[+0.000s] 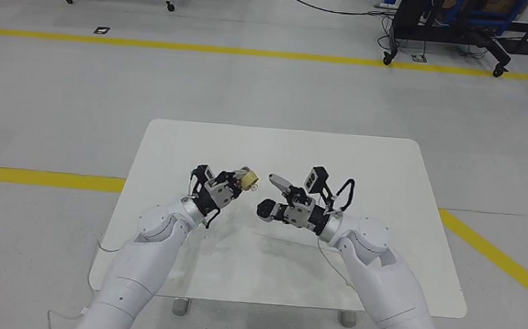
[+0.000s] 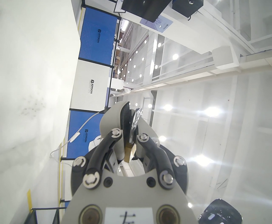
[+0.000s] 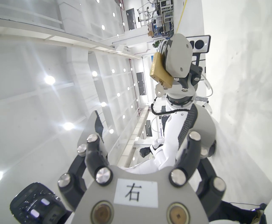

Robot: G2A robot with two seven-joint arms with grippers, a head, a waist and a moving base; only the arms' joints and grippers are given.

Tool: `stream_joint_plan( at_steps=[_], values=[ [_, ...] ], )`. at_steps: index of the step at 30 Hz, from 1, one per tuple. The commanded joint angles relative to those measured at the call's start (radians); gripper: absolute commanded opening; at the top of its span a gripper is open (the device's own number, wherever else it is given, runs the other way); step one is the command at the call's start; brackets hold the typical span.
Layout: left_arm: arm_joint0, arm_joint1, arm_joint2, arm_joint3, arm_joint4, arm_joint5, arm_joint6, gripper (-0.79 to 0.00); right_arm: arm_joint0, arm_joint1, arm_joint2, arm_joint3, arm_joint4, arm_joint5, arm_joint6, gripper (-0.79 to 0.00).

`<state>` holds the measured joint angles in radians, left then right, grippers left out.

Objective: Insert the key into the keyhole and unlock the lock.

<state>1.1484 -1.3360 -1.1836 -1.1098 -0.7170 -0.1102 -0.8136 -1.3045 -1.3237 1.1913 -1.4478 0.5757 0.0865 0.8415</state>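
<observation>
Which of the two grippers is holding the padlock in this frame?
The left gripper: it is shut on the brass padlock above the table. The right gripper is open, with nothing between its fingers.

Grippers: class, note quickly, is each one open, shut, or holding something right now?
Left gripper: shut on the padlock.
Right gripper: open, holding nothing.
</observation>
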Motion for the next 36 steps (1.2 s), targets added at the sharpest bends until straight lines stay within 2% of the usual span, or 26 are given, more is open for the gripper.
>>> stream_joint_plan(
  at_steps=[1,4,10,15,21,24,32,33,35,36],
  values=[
    [0.001,0.0,0.005,-0.004,0.019,-0.003,0.003,-0.785,0.022,-0.003,-0.022,0.028,0.005,0.014,0.017,-0.656],
    [0.005,0.0,0.01,-0.014,0.031,-0.008,0.008,-0.785,0.053,-0.009,-0.047,0.073,0.018,0.016,0.012,-0.739],
    [0.014,0.002,0.002,-0.026,0.031,-0.02,0.009,-0.785,0.094,-0.016,-0.071,0.131,0.046,0.008,0.014,-0.767],
    [0.021,0.003,-0.003,-0.034,0.027,-0.024,0.011,-0.785,0.097,-0.014,-0.065,0.146,0.063,-0.002,0.026,-0.723],
    [0.026,0.003,-0.001,-0.04,0.025,-0.025,0.014,-0.785,0.088,-0.01,-0.057,0.151,0.078,-0.011,0.037,-0.566],
    [0.026,0.003,0.001,-0.041,0.027,-0.023,0.014,-0.785,0.087,-0.009,-0.056,0.153,0.082,-0.012,0.041,-0.56],
    [0.028,0.004,0.001,-0.046,0.031,-0.022,0.009,-0.785,0.089,-0.007,-0.058,0.156,0.092,-0.011,0.047,-0.631],
    [0.028,0.004,0.001,-0.047,0.032,-0.021,0.007,-0.785,0.09,-0.007,-0.061,0.159,0.096,-0.007,0.05,-0.665],
    [0.028,0.004,0.001,-0.048,0.032,-0.022,0.007,-0.785,0.092,-0.009,-0.066,0.166,0.117,-0.005,0.061,-0.785],
    [0.029,0.005,0.001,-0.049,0.033,-0.023,0.006,-0.785,0.093,-0.01,-0.068,0.172,0.127,-0.005,0.064,-0.785]
  ],
)
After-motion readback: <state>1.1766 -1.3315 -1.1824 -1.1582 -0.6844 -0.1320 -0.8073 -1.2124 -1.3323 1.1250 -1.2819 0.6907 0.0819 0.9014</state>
